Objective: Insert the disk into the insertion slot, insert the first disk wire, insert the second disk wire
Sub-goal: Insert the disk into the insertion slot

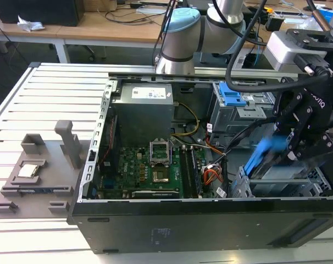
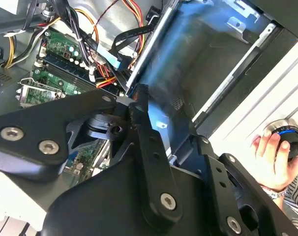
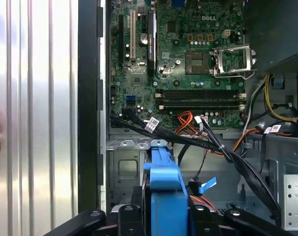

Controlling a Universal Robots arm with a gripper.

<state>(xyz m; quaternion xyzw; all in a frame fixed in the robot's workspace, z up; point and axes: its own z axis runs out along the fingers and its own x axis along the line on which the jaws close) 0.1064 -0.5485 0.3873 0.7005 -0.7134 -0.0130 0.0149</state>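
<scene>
My gripper (image 1: 277, 155) is part open, letting go of the disk (image 1: 268, 151), which shows as a blurred blue bracket, tilted, just above the insertion slot (image 1: 276, 186) at the open computer case's near corner on the exterior view's right. In the first wrist view the disk's blue bracket (image 3: 163, 179) stands on edge between my black fingers (image 3: 123, 215), over the silver cage (image 3: 123, 169). The second wrist view shows the disk as a blue smear (image 2: 174, 64) beyond my fingers (image 2: 139, 101), at the mouth of the dark bay (image 2: 223, 59). A bundle of black wires (image 3: 188, 140) with a blue-tabbed plug (image 3: 207, 186) crosses beside the bracket.
The motherboard (image 1: 155, 168) and power supply (image 1: 142, 110) fill the case's middle. A taller grey cage with a blue latch (image 1: 232, 99) stands behind the slot. A grey fixture (image 1: 34, 176) lies on the slatted table on the exterior view's left. A person's hand (image 2: 269, 147) holds a black knob beside the case.
</scene>
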